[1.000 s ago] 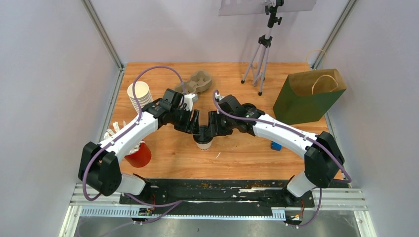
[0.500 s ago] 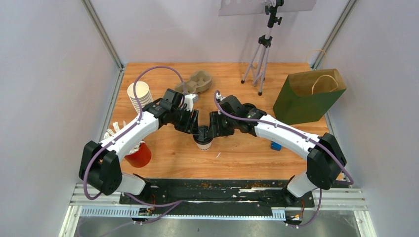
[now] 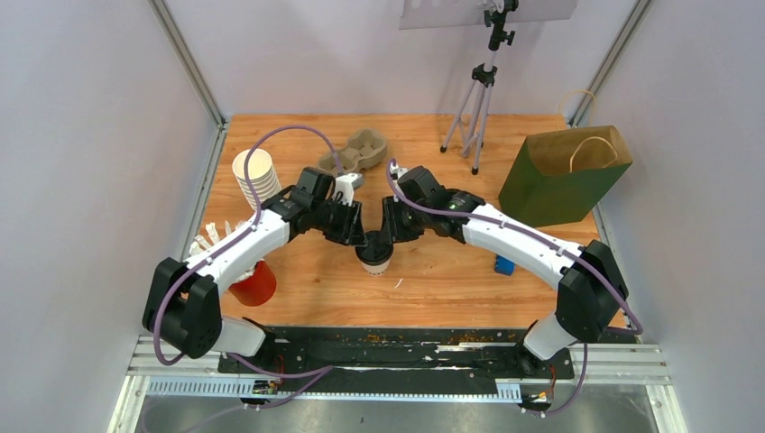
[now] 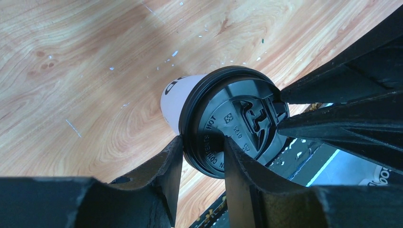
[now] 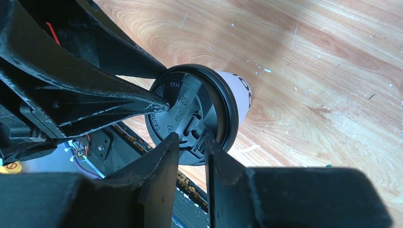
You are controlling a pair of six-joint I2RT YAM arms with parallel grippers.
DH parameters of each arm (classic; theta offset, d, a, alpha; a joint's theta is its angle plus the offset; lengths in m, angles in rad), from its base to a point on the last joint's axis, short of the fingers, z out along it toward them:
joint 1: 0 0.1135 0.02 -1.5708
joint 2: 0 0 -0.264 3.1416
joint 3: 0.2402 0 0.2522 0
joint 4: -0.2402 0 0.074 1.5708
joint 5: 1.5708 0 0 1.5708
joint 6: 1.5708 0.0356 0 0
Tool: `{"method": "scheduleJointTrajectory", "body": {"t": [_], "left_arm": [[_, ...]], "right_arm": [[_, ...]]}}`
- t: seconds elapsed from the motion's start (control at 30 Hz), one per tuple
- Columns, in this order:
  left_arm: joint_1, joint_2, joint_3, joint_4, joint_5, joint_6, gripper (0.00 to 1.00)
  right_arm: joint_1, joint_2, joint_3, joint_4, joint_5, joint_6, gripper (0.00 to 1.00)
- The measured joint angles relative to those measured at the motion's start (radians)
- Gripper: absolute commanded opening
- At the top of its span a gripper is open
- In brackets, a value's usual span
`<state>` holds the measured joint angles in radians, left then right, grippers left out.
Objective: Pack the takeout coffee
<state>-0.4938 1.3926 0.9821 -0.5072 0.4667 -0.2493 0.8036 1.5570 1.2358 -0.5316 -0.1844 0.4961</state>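
The white-sided paper cup (image 3: 373,262) with a black lid (image 4: 237,123) stands on the wooden table at centre. My left gripper (image 3: 360,237) is partly open at the lid's raised rim. In the left wrist view (image 4: 202,152), one finger is outside the rim and one is on the lid top. My right gripper (image 3: 386,236) comes from the other side. In its wrist view (image 5: 190,142) its jaws are nearly together, with the tips on the lid (image 5: 190,114) around the raised sip tab. The olive-green cup is out of view.
A green paper bag (image 3: 564,176) stands open at the right. A cardboard cup carrier (image 3: 356,152) lies behind the arms. A stack of lidless white cups (image 3: 255,173) and a red cup (image 3: 255,284) are at the left. A tripod (image 3: 478,99) stands at the back, and a small blue object (image 3: 503,265) lies at the right.
Both wrists have shifted slightly while staying on the lid. The cup stays in about the same place.
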Motion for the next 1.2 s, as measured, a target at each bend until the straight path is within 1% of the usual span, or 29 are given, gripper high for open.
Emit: {"method": "scheduleJointTrajectory", "body": {"t": [0.27, 0.67, 0.77, 0.8, 0.83, 1.0, 1.2], "left_arm": [[0.000, -0.028, -0.051, 0.064, 0.011, -0.026, 0.45], [0.000, -0.033, -0.064, 0.082, 0.012, -0.037, 0.46], [0.000, -0.033, -0.065, 0.085, 0.015, -0.041, 0.46], [0.000, -0.033, -0.065, 0.086, 0.016, -0.042, 0.47], [-0.001, -0.033, -0.066, 0.087, 0.018, -0.047, 0.47], [-0.001, -0.033, -0.067, 0.088, 0.018, -0.052, 0.47], [-0.001, -0.033, -0.067, 0.088, 0.019, -0.057, 0.47]], "right_arm": [[0.000, 0.000, -0.041, 0.048, -0.003, 0.002, 0.24], [0.000, -0.039, -0.113, 0.122, 0.004, -0.002, 0.24], [0.000, -0.039, -0.100, 0.103, 0.002, -0.013, 0.26], [0.000, -0.040, -0.089, 0.087, 0.000, -0.019, 0.26], [-0.001, -0.044, -0.054, 0.032, 0.008, -0.038, 0.26], [-0.007, -0.058, -0.021, -0.033, 0.035, -0.057, 0.26], [-0.011, -0.064, -0.014, -0.046, 0.039, -0.061, 0.26]]}}
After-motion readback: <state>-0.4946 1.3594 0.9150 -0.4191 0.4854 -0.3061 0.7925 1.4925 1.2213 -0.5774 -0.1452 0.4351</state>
